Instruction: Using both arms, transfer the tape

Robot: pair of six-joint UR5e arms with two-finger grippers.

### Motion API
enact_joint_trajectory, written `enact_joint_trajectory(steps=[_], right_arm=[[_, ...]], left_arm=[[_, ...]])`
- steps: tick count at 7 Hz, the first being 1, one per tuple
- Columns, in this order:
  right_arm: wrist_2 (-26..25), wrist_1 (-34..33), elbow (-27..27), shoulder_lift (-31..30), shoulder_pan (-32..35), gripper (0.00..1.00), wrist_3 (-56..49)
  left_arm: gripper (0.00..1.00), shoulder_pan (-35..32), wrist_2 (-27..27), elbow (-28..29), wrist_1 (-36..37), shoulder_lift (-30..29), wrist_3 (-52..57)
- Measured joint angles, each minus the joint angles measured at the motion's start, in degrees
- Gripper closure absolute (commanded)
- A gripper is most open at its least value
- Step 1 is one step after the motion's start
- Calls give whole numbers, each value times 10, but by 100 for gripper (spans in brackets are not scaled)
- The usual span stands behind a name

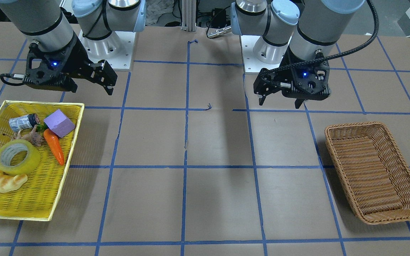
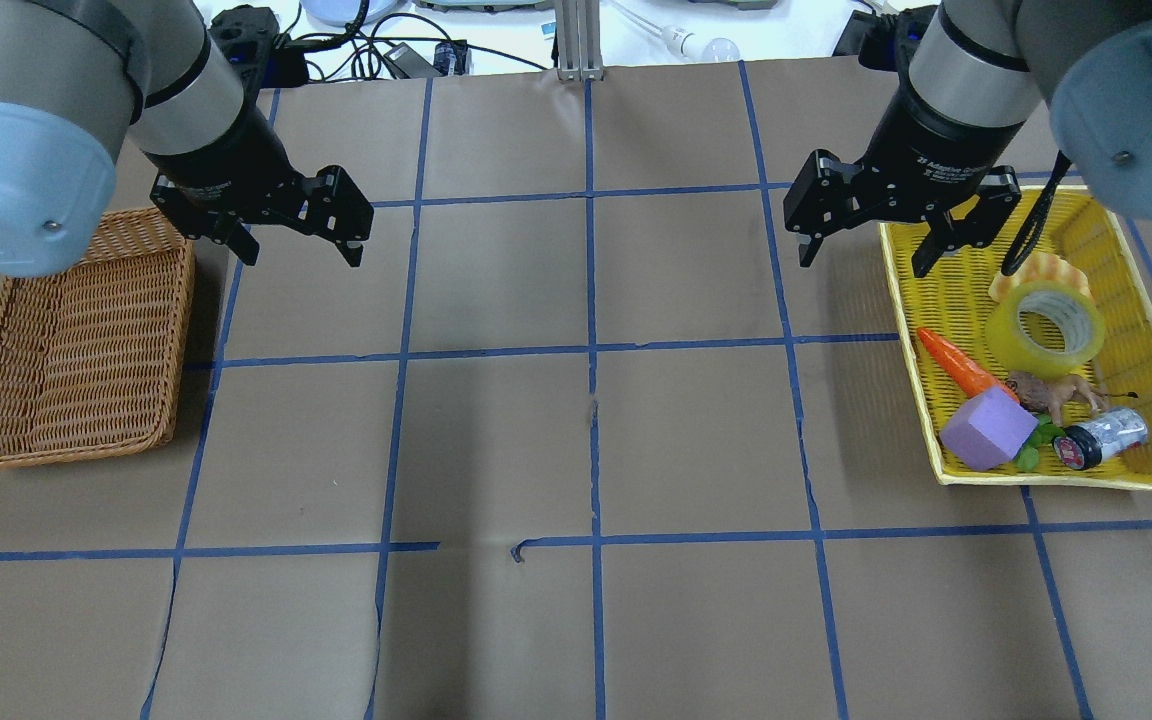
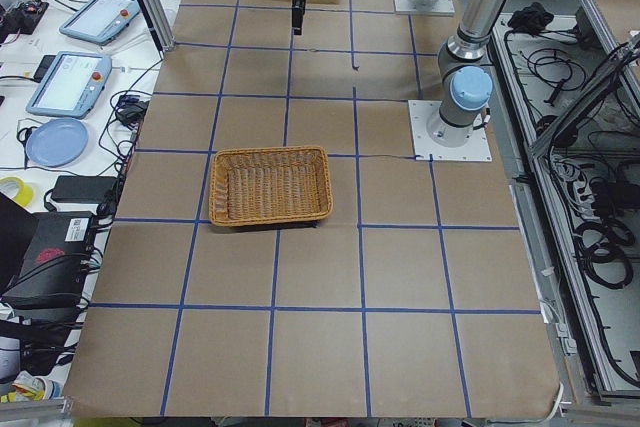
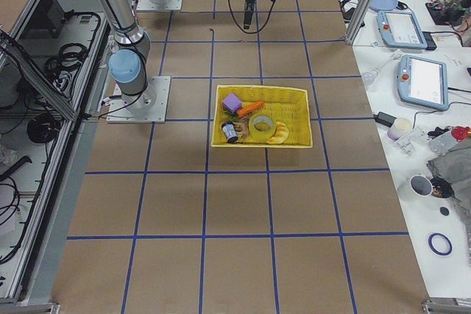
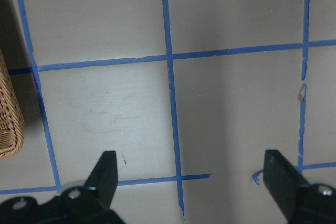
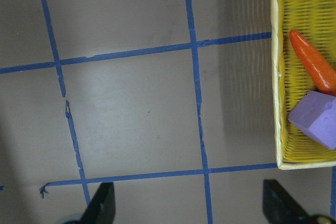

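Note:
The tape (image 1: 30, 164), a glossy yellow-green ring, lies in the yellow tray (image 1: 30, 202) beside a croissant. It also shows in the overhead view (image 2: 1002, 335) and the exterior right view (image 4: 254, 130). My right gripper (image 2: 864, 262) is open and empty. It hangs above the table at the tray's edge, apart from the tape, and also shows in the front view (image 1: 91, 89). The right wrist view shows its fingers (image 6: 102, 203) spread over bare table, with the tape out of that view. My left gripper (image 2: 302, 257) is open and empty over the table beside the wicker basket (image 2: 76, 340).
The tray (image 2: 946, 290) also holds a croissant (image 1: 4, 181), a carrot (image 1: 54, 145), a purple block (image 1: 59, 122), a small can (image 1: 23, 122) and a toy animal (image 1: 30, 137). The wicker basket (image 1: 376, 170) is empty. Blue tape lines grid the brown table.

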Motion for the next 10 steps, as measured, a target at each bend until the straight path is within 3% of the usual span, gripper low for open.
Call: enact_joint_trajectory(steps=[10], right_arm=[[-15,11,1,2,0,0,-1]], left_arm=[[0,0,6,0,0,-4,-1]])
